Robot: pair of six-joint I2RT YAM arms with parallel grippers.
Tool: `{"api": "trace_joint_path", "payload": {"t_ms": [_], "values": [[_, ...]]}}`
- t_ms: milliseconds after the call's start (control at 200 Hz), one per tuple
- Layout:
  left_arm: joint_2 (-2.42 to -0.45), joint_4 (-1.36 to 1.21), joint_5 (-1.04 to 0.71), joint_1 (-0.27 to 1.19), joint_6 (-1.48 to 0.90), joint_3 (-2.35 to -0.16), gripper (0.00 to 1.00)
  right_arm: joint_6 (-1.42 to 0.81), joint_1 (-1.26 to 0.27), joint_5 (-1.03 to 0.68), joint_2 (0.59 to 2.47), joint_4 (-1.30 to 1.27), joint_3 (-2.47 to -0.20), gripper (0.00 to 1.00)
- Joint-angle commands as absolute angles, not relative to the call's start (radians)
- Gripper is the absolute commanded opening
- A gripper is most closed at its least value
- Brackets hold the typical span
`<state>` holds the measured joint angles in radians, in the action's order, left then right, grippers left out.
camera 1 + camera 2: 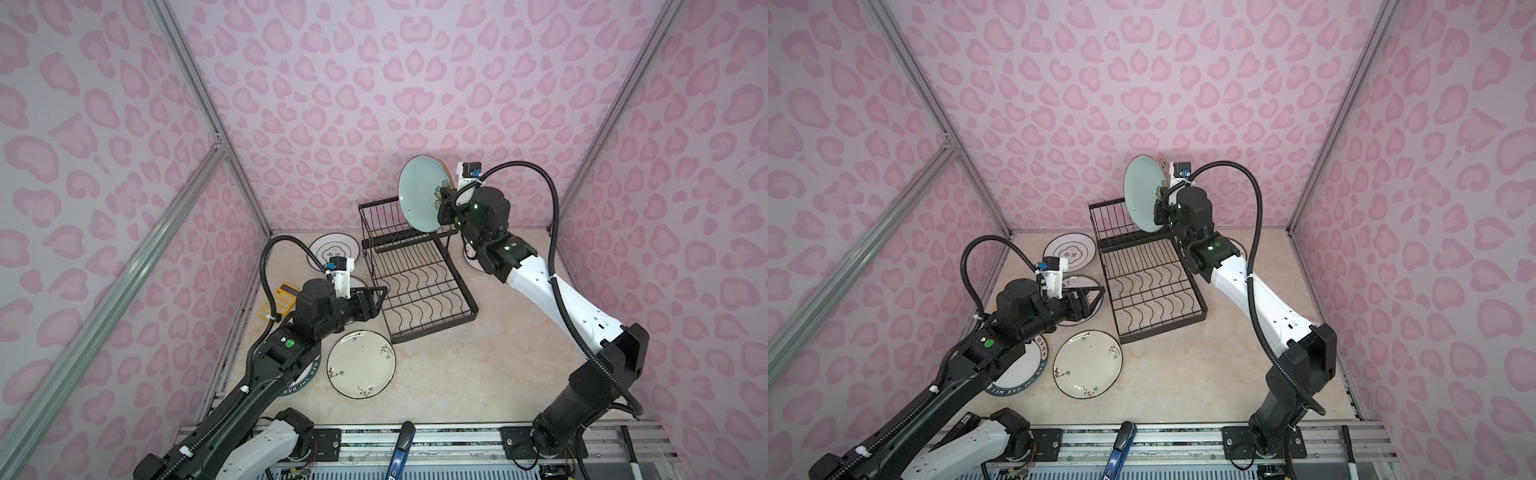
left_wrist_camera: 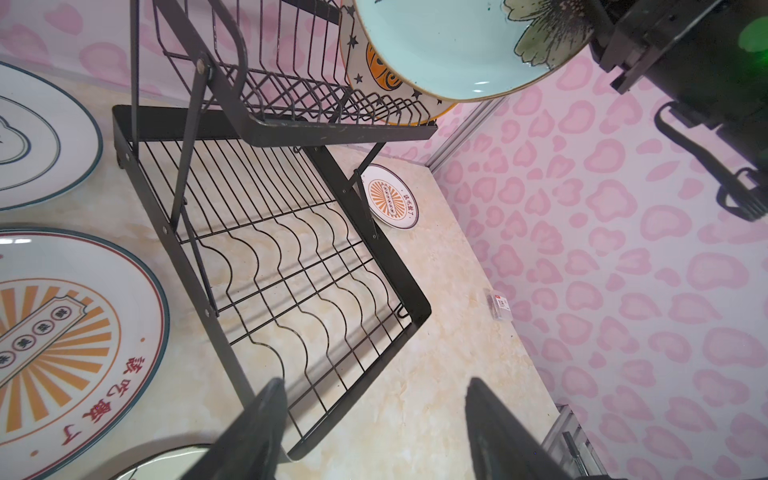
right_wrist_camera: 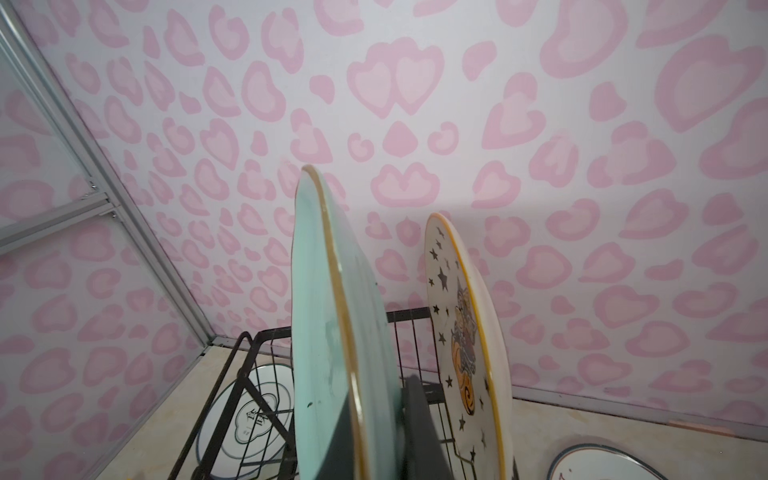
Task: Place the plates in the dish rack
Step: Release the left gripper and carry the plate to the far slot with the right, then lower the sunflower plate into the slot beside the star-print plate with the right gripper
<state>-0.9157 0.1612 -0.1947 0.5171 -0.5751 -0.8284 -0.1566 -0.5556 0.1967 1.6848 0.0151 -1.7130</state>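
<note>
Lying flat are five plates (image 1: 360, 364); right claw (image 1: 441, 197) clamps one blue plate (image 1: 417, 191), left claw (image 1: 380, 298) gapes.

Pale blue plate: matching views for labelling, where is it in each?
A top view: pale blue plate upper centre, on edge.
A top view: plate upper centre.
Left wrist: plate, flower showing, before starred plate.
Right wrist: plate edge-on beside it.
Shared landmark: black dish rack.

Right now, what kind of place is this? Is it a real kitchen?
Probably not a kitchen but a robot practice booth: pink patterned walls on metal framing, two robot arms bolted to a rail, and a dish rack on a tabletop.
</note>
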Motion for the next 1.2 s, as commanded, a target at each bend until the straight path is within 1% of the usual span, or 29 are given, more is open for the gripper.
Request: {"api": "trace_joint_path", "payload": {"t_ms": [0,180,460,855,1195], "values": [[-0.894,0.178,-0.168,0.517,-0.555,-0.818,0.71,-0.074,-0.564,0.327,1.725,-0.063,-1.767,0.00],[-0.883,0.182,-0.171,0.517,-0.559,-0.809,0.71,0.002,-0.571,0.410,1.808,-0.056,-1.861,0.00],[-0.873,0.188,-0.161,0.517,-0.554,-0.804,0.71,0.081,-0.571,0.458,1.887,-0.046,-1.959,0.00],[-0.832,0.235,-0.131,0.517,-0.549,-0.801,0.71,0.170,-0.569,0.454,1.982,-0.043,-2.043,0.00],[-0.839,0.245,-0.131,0.517,-0.543,-0.811,0.71,0.199,-0.547,0.421,2.012,-0.042,-2.051,0.00]]}}
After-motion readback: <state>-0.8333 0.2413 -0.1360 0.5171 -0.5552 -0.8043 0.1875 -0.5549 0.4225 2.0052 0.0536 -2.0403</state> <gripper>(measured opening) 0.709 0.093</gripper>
